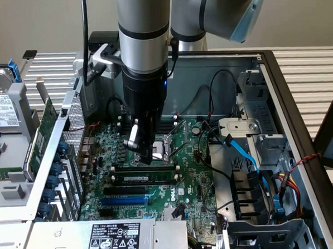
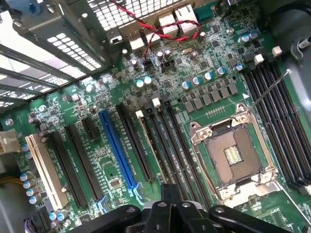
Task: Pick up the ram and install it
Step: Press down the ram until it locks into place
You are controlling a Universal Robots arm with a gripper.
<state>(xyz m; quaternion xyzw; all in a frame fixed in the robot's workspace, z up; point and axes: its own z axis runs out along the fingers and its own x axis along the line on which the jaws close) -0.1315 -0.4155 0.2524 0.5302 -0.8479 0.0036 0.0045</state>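
Above the motherboard (image 1: 169, 175), hand (image 1: 144, 151) pointing down, ram (image 1: 147, 173) slotted beneath.

Plain beige wall (image 1: 38, 12) behind a white slatted tabletop (image 1: 314, 71).

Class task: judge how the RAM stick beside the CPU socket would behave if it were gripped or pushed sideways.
The RAM stick looks thin and flat, so it is probably light and fairly stiff, yet likely to crack if bent. It seems to stand on edge on the motherboard, so a sideways push would probably strain it rather than slide it.
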